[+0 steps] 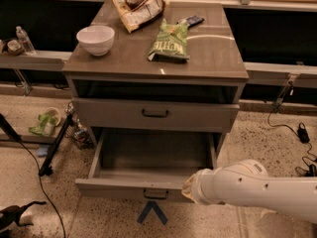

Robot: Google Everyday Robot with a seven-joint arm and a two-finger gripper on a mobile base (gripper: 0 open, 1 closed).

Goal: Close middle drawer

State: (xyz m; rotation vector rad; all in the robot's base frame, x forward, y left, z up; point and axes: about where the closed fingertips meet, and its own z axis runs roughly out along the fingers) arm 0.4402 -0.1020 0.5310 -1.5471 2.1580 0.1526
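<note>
Several items on brown-grey laminate cabinet top [213, 58]: round white ceramic bowl [95, 38] at 9 o'clock, crinkled green snack bag [171, 41] centre, torn tan chip bag [138, 9] at 12. Wide grey-beige middle drawer [119, 187] pulled out, low centre. Gripper [189, 188] on white arm at drawer front's right end, 5 o'clock; spread or pressed, cannot tell. Speckled terrazzo floor [257, 138]; black cable [34, 162] at 8; blue chevron mark [152, 213] at 6.

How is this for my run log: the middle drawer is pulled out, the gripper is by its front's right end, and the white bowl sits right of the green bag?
One slip: the camera view shows the bowl left of the green bag. The middle drawer is pulled out, with the gripper by its front's right end.
</note>
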